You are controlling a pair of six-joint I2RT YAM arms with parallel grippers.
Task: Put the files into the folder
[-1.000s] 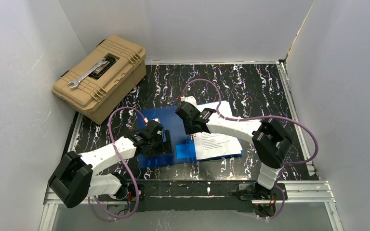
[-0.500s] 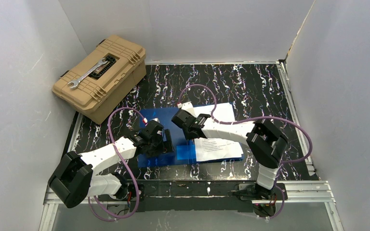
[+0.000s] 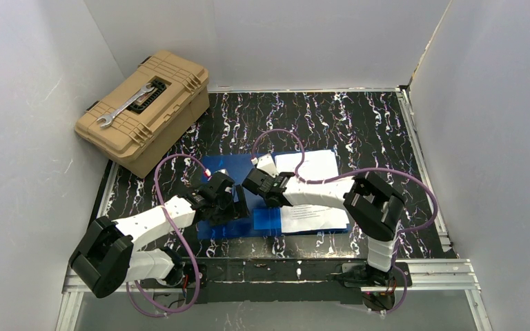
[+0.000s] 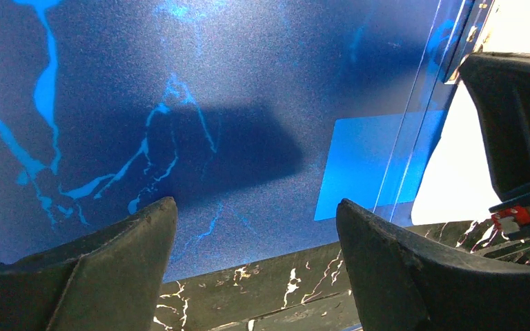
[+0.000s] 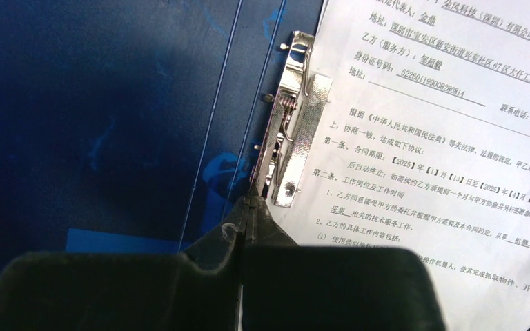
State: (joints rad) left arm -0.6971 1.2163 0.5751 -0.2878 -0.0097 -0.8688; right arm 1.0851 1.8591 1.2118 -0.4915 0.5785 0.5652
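Note:
The blue folder point(image 3: 222, 165) lies open and flat on the table. The files point(image 3: 315, 165) rest on its right half, printed side up point(image 5: 442, 138). A metal clip point(image 5: 286, 124) stands at the folder's spine, along the left edge of the sheets. My right gripper point(image 5: 250, 200) is shut, its tips touching the near end of that clip; whether they pinch it I cannot tell. From above, the right gripper point(image 3: 254, 187) sits over the spine. My left gripper point(image 4: 255, 207) is open with nothing between its fingers, low over the folder's left half point(image 4: 179, 83) near the front edge.
A tan toolbox point(image 3: 145, 110) with a wrench point(image 3: 125, 107) on its lid stands at the back left. White walls close in the black marbled table point(image 3: 359, 117) on three sides. A metal rail point(image 3: 283, 272) runs along the near edge.
My right gripper has moved lower and slightly nearer over the folder, at the spine clip. The left arm has stayed where it was.

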